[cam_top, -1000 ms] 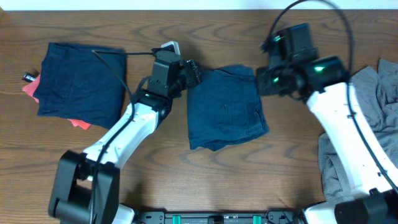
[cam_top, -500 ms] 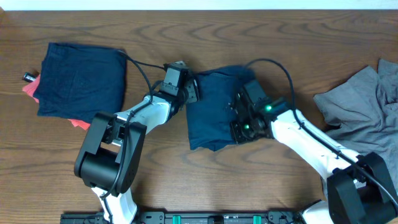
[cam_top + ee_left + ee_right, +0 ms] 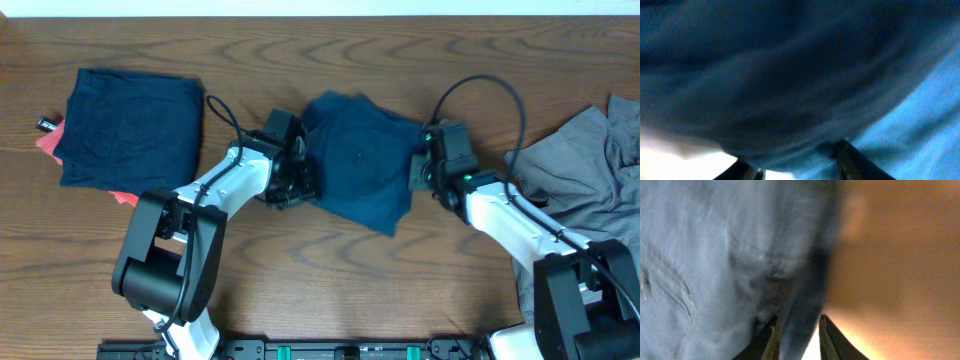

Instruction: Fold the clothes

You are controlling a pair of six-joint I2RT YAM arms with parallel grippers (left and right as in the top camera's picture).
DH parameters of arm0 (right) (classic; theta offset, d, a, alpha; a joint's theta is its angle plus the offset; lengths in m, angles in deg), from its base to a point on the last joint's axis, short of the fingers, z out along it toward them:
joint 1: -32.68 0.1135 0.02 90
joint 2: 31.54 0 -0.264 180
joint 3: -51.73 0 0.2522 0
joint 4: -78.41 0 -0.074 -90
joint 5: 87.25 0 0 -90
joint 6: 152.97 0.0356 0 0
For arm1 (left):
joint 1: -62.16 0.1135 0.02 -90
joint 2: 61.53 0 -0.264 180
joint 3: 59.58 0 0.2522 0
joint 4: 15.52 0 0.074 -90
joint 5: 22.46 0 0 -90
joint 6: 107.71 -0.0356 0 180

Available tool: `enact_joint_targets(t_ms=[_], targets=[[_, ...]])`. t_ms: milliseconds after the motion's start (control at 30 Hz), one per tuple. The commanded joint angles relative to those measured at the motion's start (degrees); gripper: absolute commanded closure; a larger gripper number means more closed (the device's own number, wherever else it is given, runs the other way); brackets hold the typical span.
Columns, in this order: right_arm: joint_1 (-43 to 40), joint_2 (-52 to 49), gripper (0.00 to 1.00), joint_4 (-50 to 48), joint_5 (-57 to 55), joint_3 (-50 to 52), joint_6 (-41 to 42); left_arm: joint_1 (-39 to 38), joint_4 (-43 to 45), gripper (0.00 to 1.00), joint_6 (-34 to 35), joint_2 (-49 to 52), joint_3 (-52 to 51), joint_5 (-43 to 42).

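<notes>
Navy-blue shorts point(image 3: 360, 160) lie skewed and partly folded at the table's middle. My left gripper point(image 3: 300, 185) is at their left edge. In the left wrist view its fingers point(image 3: 797, 167) close on blue fabric point(image 3: 805, 85) that fills the frame. My right gripper point(image 3: 413, 172) is at the shorts' right edge. In the right wrist view its fingers point(image 3: 799, 337) are part open at the fabric's edge point(image 3: 740, 265). A second pair of navy shorts point(image 3: 130, 125) lies folded at the left on a coral-red garment point(image 3: 125, 197). A light grey garment point(image 3: 580, 175) is heaped at the right.
The brown wooden table point(image 3: 300, 270) runs to a white strip along the back edge. A small black object point(image 3: 45, 124) lies by the far-left edge beside the coral-red garment. The grey heap reaches the right edge of the overhead view.
The middle shorts have been pulled and turned from a squarish fold into a skewed shape, with their lower corner now at the right. The left gripper moved down and the right gripper moved down to the right edge.
</notes>
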Motion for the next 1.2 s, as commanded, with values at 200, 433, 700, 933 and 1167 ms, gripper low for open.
enact_joint_targets(t_ms=[200, 433, 700, 933, 1167], targets=[[-1.84, -0.15, 0.69, -5.66, 1.46, -0.37, -3.98, -1.75, -10.6, 0.6, -0.09, -5.22, -2.84, -8.31], [-1.84, -0.15, 0.62, 2.8, 4.33, -0.37, -4.33, 0.39, 0.39, 0.02, -0.79, -19.52, -2.8, 9.49], [-1.79, -0.15, 0.57, 5.68, 6.84, -0.35, -4.39, 1.07, 14.97, 0.02, -10.58, -17.18, -2.8, 15.06], [-1.77, -0.15, 0.56, 6.67, 6.84, -0.35, -4.39, 5.29, 20.15, 0.02, -10.51, -7.41, -2.8, 13.09], [-1.77, -0.15, 0.56, 6.67, 6.86, -0.35, -4.39, 5.84, 25.9, 0.02, -10.29, 0.98, -2.8, -3.65]])
